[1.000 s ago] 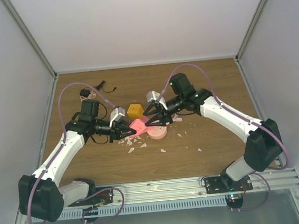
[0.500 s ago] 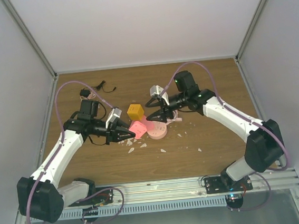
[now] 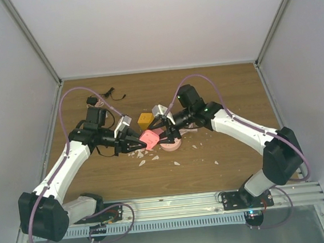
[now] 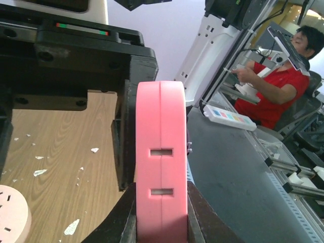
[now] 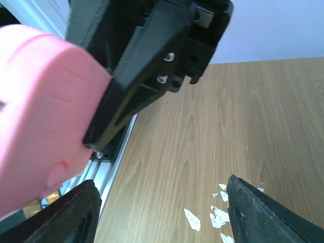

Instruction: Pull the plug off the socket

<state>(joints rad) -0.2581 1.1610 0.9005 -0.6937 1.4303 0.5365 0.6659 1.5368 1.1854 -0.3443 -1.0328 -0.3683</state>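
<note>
Your left gripper [image 3: 140, 141] is clamped on a small pink rounded-square plastic block [image 3: 150, 138], raised mid-desk. Your right gripper [image 3: 164, 134], jaws apart, hangs just right of it, over the flat pink round plastic socket [image 3: 173, 146] on the wooden desk [image 3: 223, 104]. Centre the block between those jaws before closing.

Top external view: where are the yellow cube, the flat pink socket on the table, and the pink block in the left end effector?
yellow cube [image 3: 145, 121], top external view, top face.
flat pink socket [image 3: 173, 146], top external view, bare near edge.
pink block [image 3: 149, 139], top external view, upper face.
</note>
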